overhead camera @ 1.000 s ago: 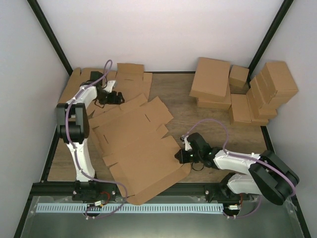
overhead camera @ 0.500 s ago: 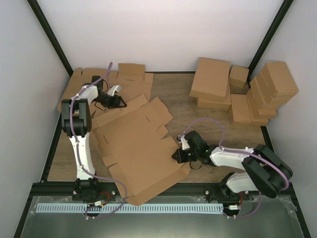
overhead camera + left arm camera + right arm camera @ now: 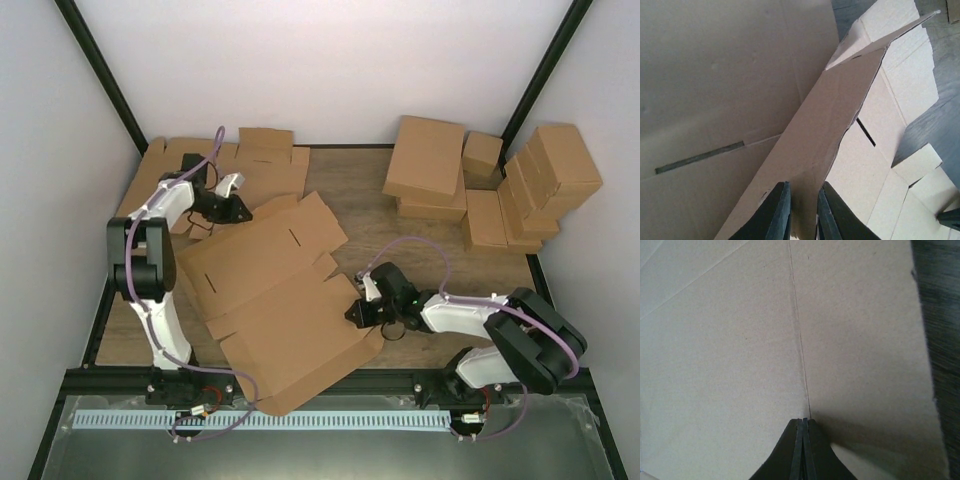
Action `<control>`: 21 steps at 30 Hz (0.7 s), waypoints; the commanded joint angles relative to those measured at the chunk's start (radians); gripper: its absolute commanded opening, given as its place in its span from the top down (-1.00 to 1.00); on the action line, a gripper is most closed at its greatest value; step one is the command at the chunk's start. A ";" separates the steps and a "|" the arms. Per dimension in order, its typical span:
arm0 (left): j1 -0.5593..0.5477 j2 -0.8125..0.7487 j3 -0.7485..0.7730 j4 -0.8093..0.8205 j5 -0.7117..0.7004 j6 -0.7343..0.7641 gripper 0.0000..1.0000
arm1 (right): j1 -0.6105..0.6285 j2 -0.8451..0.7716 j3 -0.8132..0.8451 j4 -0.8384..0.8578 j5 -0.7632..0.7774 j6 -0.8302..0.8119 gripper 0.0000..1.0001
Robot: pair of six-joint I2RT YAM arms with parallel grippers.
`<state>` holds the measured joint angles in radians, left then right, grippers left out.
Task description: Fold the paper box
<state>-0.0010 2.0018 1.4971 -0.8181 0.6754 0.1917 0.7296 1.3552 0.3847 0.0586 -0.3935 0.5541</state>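
Mostly the folding is not yet done: the paper box (image 3: 280, 300) lies almost flat, left of the table centre, with only its 11 o'clock flap raised. The left gripper (image 3: 804, 186) pinches this flap, nearly closed. The right gripper (image 3: 804, 421), fingers together and empty, presses the 3 o'clock edge. The long axis runs from 11 to 5 o'clock.

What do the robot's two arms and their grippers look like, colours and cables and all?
Both the left arm and right arm have glossy white links joined by chunky black rounded joints. A thin purple cable loops loosely along each. The left gripper and right gripper have plain black, tapering fingers. No markings are readable.
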 commanded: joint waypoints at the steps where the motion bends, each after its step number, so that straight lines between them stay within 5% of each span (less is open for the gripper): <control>1: -0.053 -0.140 -0.081 0.044 -0.106 -0.072 0.72 | 0.001 0.016 0.040 -0.028 0.036 -0.018 0.99; 5: -0.121 -0.231 -0.131 0.085 -0.264 -0.108 0.92 | 0.001 -0.004 0.052 -0.035 0.051 -0.015 0.99; 12: -0.292 -0.392 -0.117 0.059 -0.592 -0.136 0.92 | 0.002 -0.083 0.065 -0.066 0.092 -0.006 0.99; 21: -0.528 -0.593 -0.164 0.043 -0.847 -0.196 0.92 | 0.001 -0.273 0.112 -0.097 0.133 -0.024 0.95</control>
<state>-0.4564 1.4719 1.3674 -0.7578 -0.0090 0.0444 0.7296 1.1595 0.4164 -0.0181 -0.3019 0.5453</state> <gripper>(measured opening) 0.040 0.014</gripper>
